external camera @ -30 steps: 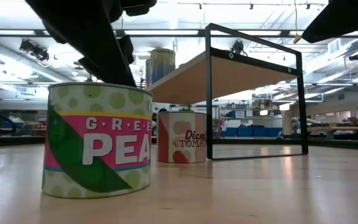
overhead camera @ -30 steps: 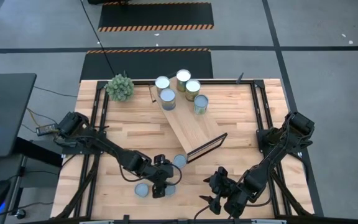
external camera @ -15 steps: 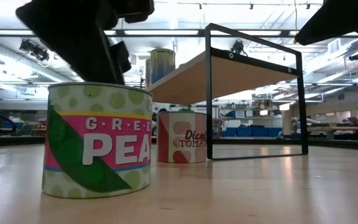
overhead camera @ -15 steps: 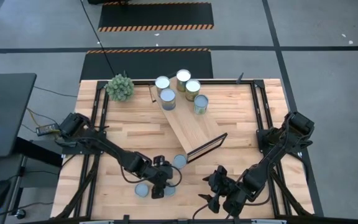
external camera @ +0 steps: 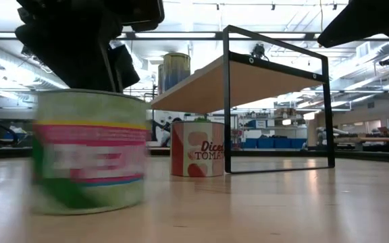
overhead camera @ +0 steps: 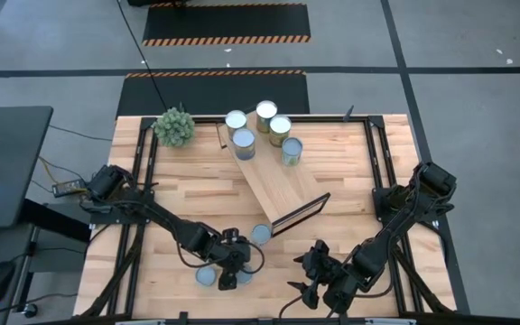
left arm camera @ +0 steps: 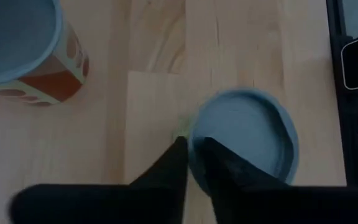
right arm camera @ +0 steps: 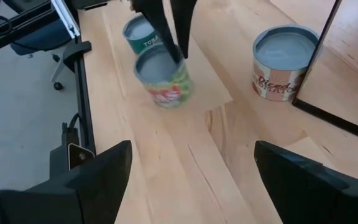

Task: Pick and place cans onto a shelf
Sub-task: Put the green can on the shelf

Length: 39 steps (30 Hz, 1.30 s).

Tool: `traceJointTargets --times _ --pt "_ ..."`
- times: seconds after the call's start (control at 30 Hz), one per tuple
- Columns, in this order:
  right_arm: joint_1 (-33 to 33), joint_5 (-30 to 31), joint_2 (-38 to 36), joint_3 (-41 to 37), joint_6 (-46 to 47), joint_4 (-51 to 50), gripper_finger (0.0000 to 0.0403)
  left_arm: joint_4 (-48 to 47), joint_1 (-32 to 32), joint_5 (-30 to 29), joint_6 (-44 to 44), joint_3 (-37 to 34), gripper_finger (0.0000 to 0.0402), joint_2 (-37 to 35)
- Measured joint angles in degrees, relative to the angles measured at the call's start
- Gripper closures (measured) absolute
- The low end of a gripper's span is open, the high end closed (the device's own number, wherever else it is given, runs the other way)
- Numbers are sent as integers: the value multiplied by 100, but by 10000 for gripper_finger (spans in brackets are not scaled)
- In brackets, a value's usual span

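the left gripper (overhead camera: pixel 231 268) has its fingers (left arm camera: pixel 180 168) nearly together at the rim of the green pea can (right arm camera: pixel 165 78), arm stretched low over the slatted wooden surface (overhead camera: pixel 188 194); the right gripper (overhead camera: pixel 317 287) waits released near the front edge; another can reads "diced tomatoes" (external camera: pixel 197 149) beside the shelf (overhead camera: pixel 278 185)
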Motion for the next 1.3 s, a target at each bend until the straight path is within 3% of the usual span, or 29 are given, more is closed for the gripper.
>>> traceJointTargets --times 0.07,0.13,0.5,1.0,1.17,1.3 --pt "0 -7 0 0 -19 -8 57 -14 -2 4 -33 0 381 -2" --pt "0 -38 -35 2 -21 -57 57 -40 -17 -1 -216 0 389 -4" --pt "2 4 -789 11 -19 -1263 57 -1033 371 -542 -1568 -23 390 -501" --pt "136 5 -1064 11 325 -2006 57 -1895 1362 -843 -2245 -22 390 -2005" --pt "233 4 -1064 11 496 -2173 57 -1965 1666 -1240 -2777 54 390 -2543" --pt "254 4 -1064 11 492 -2245 57 -2087 1850 -1719 -2900 545 390 -2598"
